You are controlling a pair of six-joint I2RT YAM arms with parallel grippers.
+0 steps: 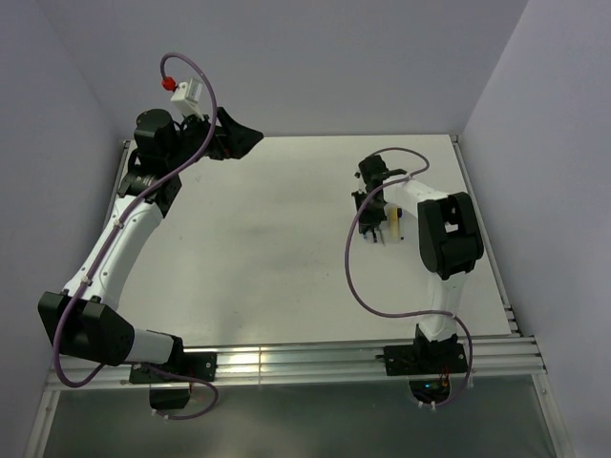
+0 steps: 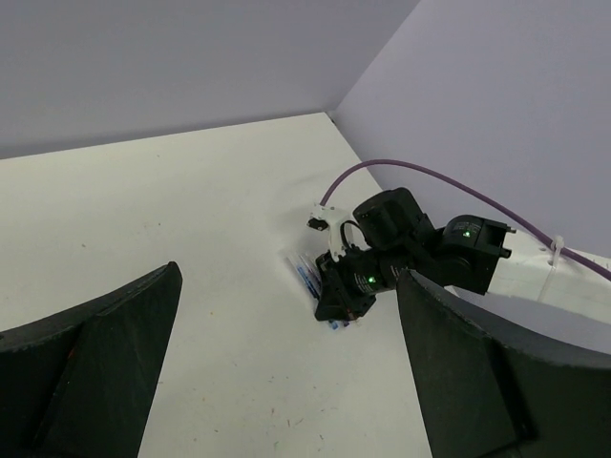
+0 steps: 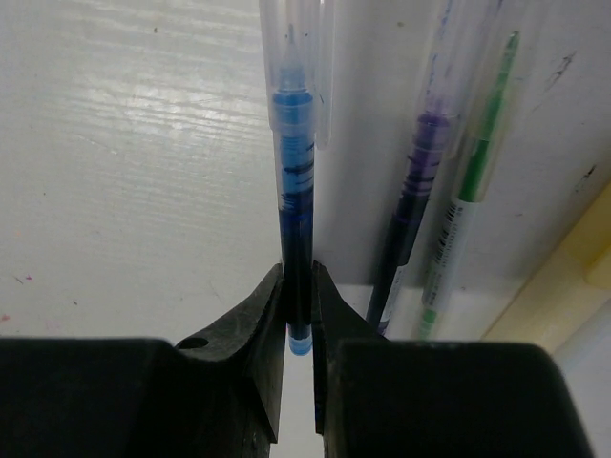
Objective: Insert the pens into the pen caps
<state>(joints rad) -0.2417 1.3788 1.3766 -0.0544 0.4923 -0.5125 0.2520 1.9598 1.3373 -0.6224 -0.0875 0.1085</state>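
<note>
Mid-grasp at the right side of the tabletop (image 1: 277, 248). Clamped on the blue pen (image 3: 291, 172) with the right gripper (image 3: 298, 286), close to the pen's blue end plug, barrel pointing straight away from the wrist camera. Lying flat, by the look of it, just beside a purple pen (image 3: 418, 181) and a green pen (image 3: 473, 181), all three roughly parallel. Well apart, near the far-left corner: the left gripper (image 1: 243, 138), raised, fingers spread wide, holding nothing.

Judged as the end of the push into a cap, just before release. Ending at the far tip in a clear sleeve (image 3: 298, 67) with what looks like a clip, one of the pen caps. Cannot tell whether fully seated. Calling next for opening the right gripper to let go of the pen.

Hard to read from above: pens hidden partly under the right wrist, only their near ends showing below it and a yellowish block (image 1: 391, 226) beside it. Cut off at the top edge of the right wrist view: the far ends of all three pens. At lower right there, a pale yellow edge (image 3: 573, 277), unidentified. No bright yellow cap made out with certainty.
</note>
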